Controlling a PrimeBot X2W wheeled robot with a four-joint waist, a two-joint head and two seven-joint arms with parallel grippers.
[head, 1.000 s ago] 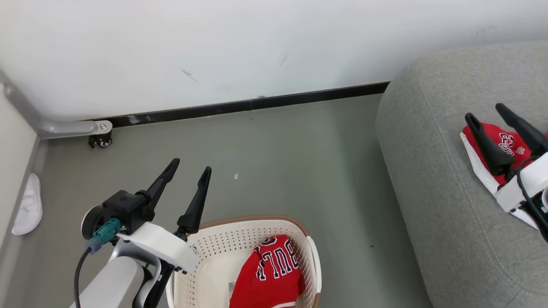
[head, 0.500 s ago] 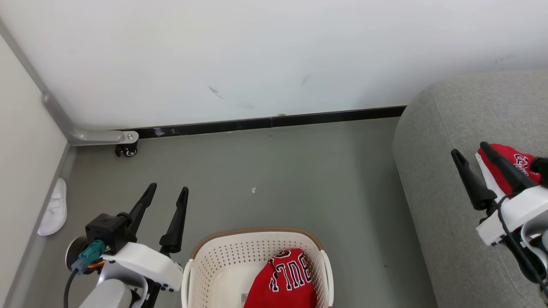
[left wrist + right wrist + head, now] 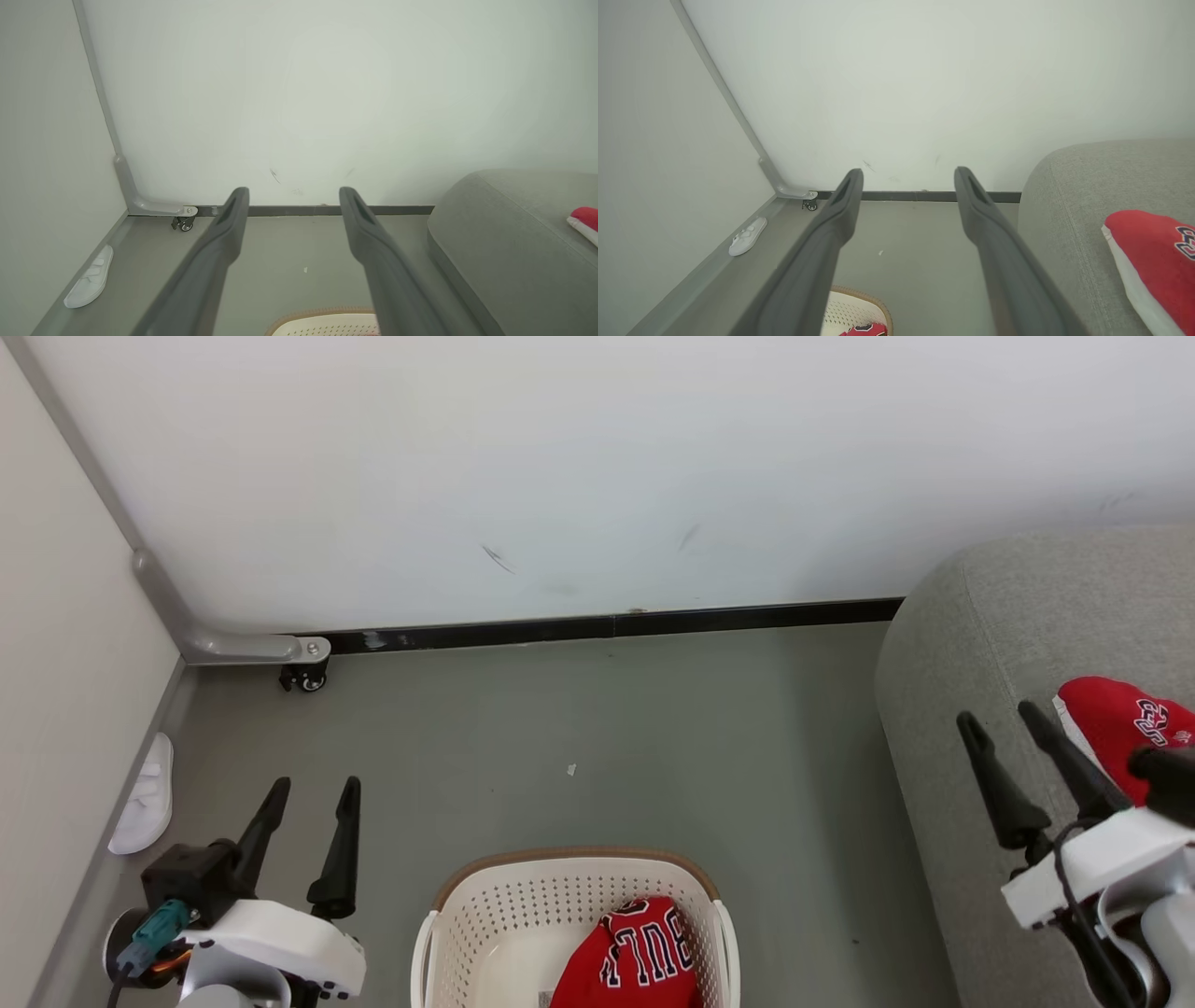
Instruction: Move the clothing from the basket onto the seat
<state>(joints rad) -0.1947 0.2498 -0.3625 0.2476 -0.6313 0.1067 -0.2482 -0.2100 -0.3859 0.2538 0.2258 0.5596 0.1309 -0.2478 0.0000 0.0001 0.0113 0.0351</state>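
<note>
I'm seeing the grey floor (image 3: 653, 728) carrying the basket (image 3: 579, 852), which is standing upright on it. Inside the basket the red jersey (image 3: 644, 957) is lying bunched toward the right wall. To the right of the basket, and apart from it, the grey seat (image 3: 962, 644) is resting on the floor, and the red shorts (image 3: 1111, 723) are lying on top of it. Beyond the basket a small pale scrap (image 3: 571, 769) is sitting on bare floor. Well to the left of the basket a white shoe (image 3: 142, 795) is lying along the side wall, and farther back a small caster (image 3: 306, 679) is standing by the black skirting (image 3: 653, 623).
</note>
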